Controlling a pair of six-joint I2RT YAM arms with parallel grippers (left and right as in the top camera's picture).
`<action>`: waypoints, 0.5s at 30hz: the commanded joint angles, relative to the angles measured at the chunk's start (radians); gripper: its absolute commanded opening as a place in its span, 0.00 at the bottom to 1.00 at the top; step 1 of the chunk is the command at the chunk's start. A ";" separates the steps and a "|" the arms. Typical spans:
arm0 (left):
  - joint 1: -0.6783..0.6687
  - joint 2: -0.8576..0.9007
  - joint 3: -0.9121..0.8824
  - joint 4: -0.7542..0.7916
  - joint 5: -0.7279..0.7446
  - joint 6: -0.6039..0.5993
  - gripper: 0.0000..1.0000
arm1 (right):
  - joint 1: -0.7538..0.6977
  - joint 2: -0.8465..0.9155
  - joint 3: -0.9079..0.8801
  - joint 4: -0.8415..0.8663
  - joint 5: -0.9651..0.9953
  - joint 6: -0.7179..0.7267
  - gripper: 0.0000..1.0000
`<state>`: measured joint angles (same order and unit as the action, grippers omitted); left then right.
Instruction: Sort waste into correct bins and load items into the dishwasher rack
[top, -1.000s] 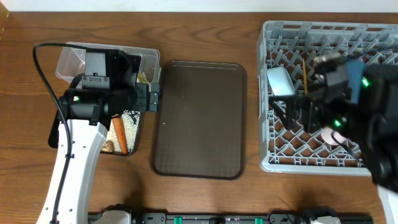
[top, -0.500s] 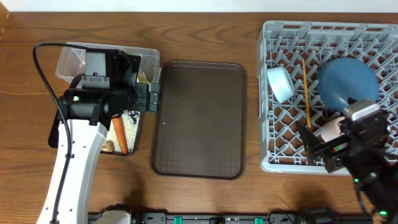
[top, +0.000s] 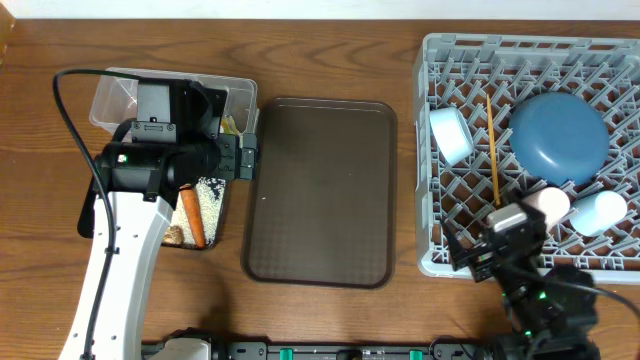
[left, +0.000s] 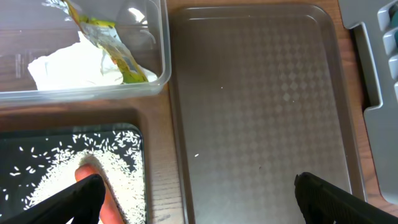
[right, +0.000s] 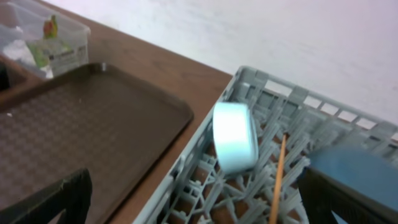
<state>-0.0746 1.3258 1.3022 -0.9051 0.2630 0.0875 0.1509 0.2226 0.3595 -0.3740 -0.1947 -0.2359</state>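
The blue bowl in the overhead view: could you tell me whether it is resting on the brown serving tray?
No, the blue bowl sits inside the grey dishwasher rack, right of the brown serving tray.

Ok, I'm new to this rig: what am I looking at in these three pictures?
Two robot arms work at a wooden table. The wide picture looks down from above; the other two come from cameras on each wrist. Both the left claw and the right claw are open and empty. The grey dishwasher rack holds a blue bowl, white bowl, chopsticks, pink cup and light blue cup. The clear tub has tissue and a wrapper; the black tray has rice and a carrot.
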 joint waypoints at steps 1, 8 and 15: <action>0.001 -0.006 0.011 0.000 0.006 0.021 0.98 | -0.009 -0.089 -0.102 0.058 -0.020 -0.011 0.99; 0.001 -0.006 0.011 0.000 0.006 0.021 0.98 | -0.010 -0.214 -0.299 0.249 -0.019 -0.011 0.99; 0.001 -0.006 0.011 0.000 0.006 0.021 0.98 | -0.010 -0.218 -0.354 0.326 -0.015 -0.013 0.99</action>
<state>-0.0750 1.3258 1.3022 -0.9054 0.2634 0.0875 0.1509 0.0147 0.0097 -0.0555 -0.2089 -0.2390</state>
